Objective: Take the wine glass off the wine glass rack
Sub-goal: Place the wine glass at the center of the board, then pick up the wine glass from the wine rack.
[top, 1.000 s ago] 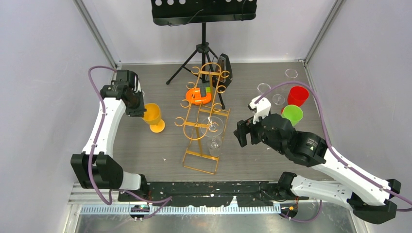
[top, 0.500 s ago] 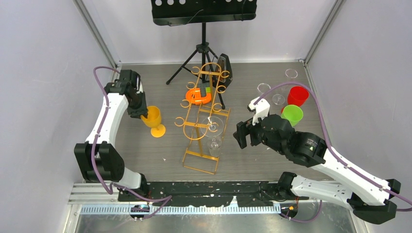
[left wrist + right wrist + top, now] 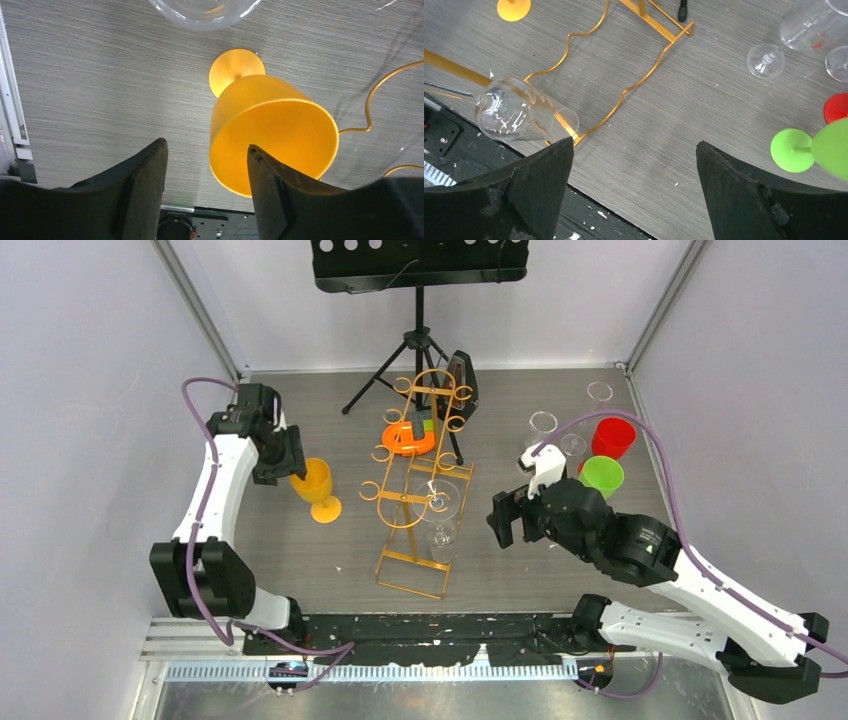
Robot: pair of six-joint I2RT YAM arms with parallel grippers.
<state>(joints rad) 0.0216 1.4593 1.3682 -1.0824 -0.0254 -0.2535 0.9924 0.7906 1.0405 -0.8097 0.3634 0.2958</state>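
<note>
At nine o'clock from the right gripper (image 3: 500,521), just beside it, the clear wine glass (image 3: 441,532) hangs foot-up on the wine glass rack (image 3: 408,589), its long axis upright. The right fingers are apart, empty and nearer. The left gripper (image 3: 291,466), also apart, flanks an orange goblet (image 3: 318,485) on the tabletop (image 3: 330,560).

A lab test cell: blank enclosure walls (image 3: 80,360), aluminium corner posts (image 3: 202,315).

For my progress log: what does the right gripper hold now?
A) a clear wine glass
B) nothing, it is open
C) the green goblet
B: the right gripper is open with only table between its fingers, and the clear wine glass hangs on the wine glass rack.
</note>
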